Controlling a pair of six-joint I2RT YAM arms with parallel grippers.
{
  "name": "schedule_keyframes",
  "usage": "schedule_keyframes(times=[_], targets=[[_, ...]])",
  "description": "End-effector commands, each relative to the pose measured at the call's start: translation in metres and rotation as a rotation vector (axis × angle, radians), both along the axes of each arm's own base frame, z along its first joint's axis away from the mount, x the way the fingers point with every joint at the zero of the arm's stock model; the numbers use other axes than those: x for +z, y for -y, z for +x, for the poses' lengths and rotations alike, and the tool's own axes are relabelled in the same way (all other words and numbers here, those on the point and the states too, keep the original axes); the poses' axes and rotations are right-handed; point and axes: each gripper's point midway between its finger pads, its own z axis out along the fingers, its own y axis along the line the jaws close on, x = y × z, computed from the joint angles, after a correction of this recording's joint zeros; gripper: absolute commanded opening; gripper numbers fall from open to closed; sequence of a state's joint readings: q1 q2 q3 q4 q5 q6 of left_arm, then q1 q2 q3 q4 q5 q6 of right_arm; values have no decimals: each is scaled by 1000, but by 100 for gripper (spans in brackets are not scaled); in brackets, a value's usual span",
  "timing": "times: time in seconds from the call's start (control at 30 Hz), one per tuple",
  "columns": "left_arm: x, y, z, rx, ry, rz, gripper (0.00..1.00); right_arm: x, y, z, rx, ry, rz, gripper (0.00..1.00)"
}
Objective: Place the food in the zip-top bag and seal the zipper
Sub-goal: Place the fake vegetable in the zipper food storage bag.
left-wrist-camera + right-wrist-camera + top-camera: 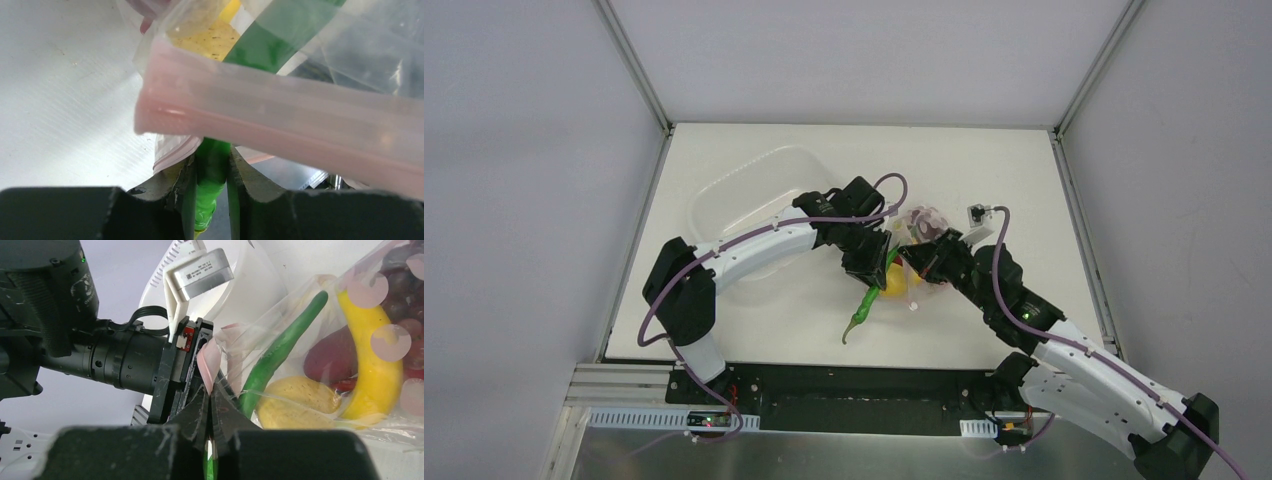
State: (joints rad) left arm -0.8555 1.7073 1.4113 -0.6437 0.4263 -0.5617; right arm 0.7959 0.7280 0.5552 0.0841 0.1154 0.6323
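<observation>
Left wrist: green chili (210,186) pinched inside left gripper (212,159).

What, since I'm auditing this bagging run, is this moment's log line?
left claw: grips green chili | right claw: pinches zip-top bag | green chili: partway in mouth | zipper: unsealed

The light was bright and even, with only soft shadows on the white table (984,170). Up close, the pink zipper (280,120) looked blurry in the left wrist view.
</observation>
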Motion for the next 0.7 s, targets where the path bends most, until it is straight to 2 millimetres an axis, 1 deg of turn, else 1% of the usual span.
schedule_keyframes(times=[0.0,0.1,0.2,0.27,0.33,0.4,0.5,0.57,0.67], targets=[[22,8,20,53,78,-56,23,10,-6,3,2,7,46,0],[26,13,21,42,85,-91,21,-5,-7,8,-13,-46,-11,0],[32,19,22,29,96,-121,22,-13,-10,12,-14,-64,-35,0],[32,23,27,36,114,-141,25,-19,-12,16,-27,-84,-52,0],[24,25,29,34,111,-132,33,-23,-13,21,-34,-91,-70,0],[12,24,30,25,98,-96,37,-26,-13,25,-43,-103,-79,0],[-8,26,32,17,92,-81,40,-38,-13,33,-62,-143,-111,0],[-15,25,34,18,94,-62,41,-52,-12,37,-73,-174,-143,0],[-25,16,39,32,127,-6,41,-72,-12,37,-73,-227,-173,0]])
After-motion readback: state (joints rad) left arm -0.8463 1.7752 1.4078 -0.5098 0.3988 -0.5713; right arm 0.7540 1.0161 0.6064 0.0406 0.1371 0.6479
